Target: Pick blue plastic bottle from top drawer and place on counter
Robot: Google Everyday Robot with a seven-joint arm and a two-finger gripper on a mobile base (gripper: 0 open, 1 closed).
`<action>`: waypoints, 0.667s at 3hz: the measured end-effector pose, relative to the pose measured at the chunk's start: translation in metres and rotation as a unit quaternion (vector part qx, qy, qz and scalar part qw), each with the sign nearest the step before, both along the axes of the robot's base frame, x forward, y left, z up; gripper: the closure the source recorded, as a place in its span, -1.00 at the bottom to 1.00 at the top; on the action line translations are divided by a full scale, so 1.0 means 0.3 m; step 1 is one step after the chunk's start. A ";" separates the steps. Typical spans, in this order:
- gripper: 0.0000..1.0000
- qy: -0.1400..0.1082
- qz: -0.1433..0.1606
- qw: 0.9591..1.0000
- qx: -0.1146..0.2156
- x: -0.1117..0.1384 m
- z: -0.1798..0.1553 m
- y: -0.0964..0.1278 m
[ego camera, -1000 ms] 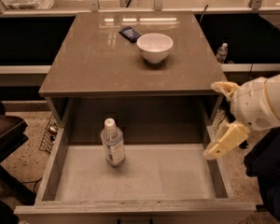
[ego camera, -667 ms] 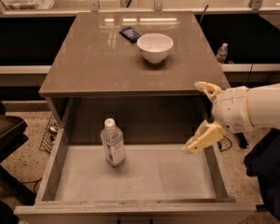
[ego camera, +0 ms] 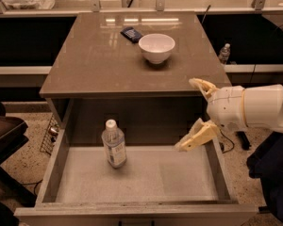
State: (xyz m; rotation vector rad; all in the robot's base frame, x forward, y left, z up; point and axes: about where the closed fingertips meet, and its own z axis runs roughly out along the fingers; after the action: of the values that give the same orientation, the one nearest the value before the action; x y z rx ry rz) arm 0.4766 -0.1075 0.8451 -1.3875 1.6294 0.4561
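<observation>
The blue plastic bottle (ego camera: pixel 114 144) stands upright in the open top drawer (ego camera: pixel 146 175), left of the middle near the back, white cap up. My gripper (ego camera: pixel 192 114) comes in from the right, above the drawer's right side at about the height of the counter's front edge. Its two pale fingers are spread wide and hold nothing. It is well to the right of the bottle and apart from it. The counter (ego camera: pixel 94 55) is the glossy grey-brown tabletop above the drawer.
A white bowl (ego camera: pixel 156 47) and a small dark flat object (ego camera: pixel 131 34) sit on the back part of the counter. A tiny clear bottle (ego camera: pixel 224 53) stands beyond the counter's right edge. A dark chair (ego camera: pixel 4 140) is at the left, dark cloth (ego camera: pixel 273 173) at the right.
My gripper has moved left, from outside the drawer's right wall to over its right side, closer to the bottle. The bottle has not moved.
</observation>
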 end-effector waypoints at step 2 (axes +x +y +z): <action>-1.00 0.051 0.048 0.992 0.106 0.071 -0.289 0.302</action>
State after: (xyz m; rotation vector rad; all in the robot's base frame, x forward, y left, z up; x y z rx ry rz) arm 0.4977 -0.0170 0.7584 -1.3030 1.5494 0.7458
